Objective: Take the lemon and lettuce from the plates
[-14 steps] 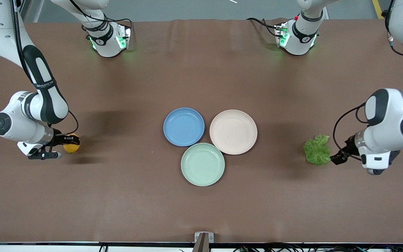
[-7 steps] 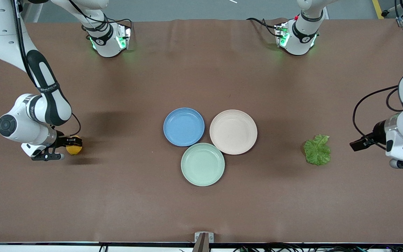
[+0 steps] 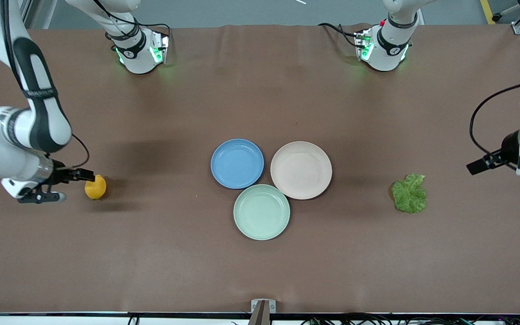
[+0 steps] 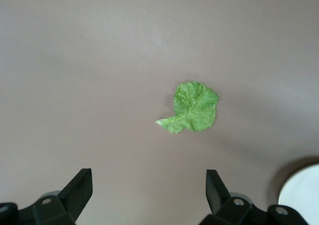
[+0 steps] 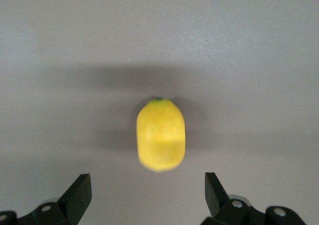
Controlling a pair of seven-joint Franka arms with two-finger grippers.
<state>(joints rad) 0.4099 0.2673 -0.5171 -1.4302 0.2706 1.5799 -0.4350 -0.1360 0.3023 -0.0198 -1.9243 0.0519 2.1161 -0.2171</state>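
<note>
The lemon [image 3: 95, 187] lies on the bare table toward the right arm's end; it also shows in the right wrist view [image 5: 160, 134]. My right gripper [image 3: 78, 185] is open and empty, just clear of the lemon, and its jaws [image 5: 148, 177] stand wide apart. The lettuce [image 3: 409, 194] lies flat on the table toward the left arm's end and shows in the left wrist view [image 4: 192, 108]. My left gripper [image 3: 472, 168] is open and empty, raised well away from the leaf [image 4: 148, 175]. The blue plate [image 3: 237, 163] and the cream plate [image 3: 301, 170] sit empty mid-table.
A pale mint-green plate [image 3: 262, 211] sits empty, nearer to the front camera, touching the other two plates. A pale plate's rim [image 4: 301, 195] shows at the edge of the left wrist view. Both arm bases stand along the table's back edge.
My right gripper has opened, let go of the lemon and drawn back from it. My left gripper has pulled away from the lettuce toward the table's end and risen.
</note>
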